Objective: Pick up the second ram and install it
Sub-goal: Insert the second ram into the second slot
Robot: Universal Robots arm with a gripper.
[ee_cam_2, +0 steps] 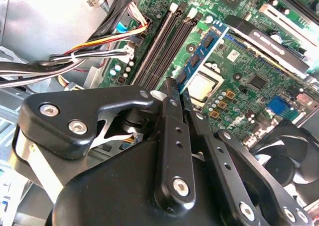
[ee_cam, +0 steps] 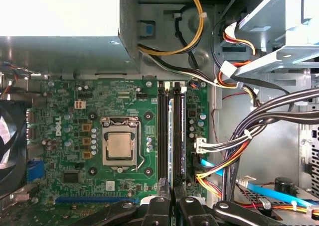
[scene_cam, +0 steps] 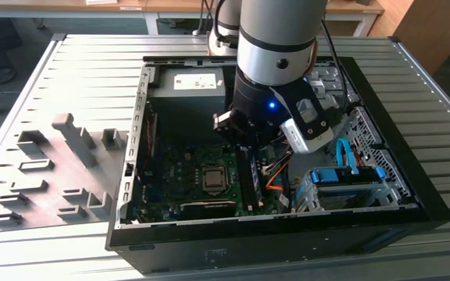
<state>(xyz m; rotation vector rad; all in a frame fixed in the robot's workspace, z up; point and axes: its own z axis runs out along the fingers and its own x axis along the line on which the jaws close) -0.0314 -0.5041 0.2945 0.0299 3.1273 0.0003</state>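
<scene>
The second ram is a slim blue-green stick with dark chips. It sticks out from between my gripper's black fingers, which are shut on it. In the first wrist view the second ram is edge-on, lined up lengthwise with the two long black slot rails beside the CPU socket. It looks slightly above the board, and I cannot tell whether it touches a rail. In the exterior view my gripper reaches down inside the open computer case, over the motherboard.
Bundled cables run close to the slot rails on the side away from the CPU socket. A fan and the power supply sit inside the case. Grey fixture blocks stand on the table at the exterior view's left.
</scene>
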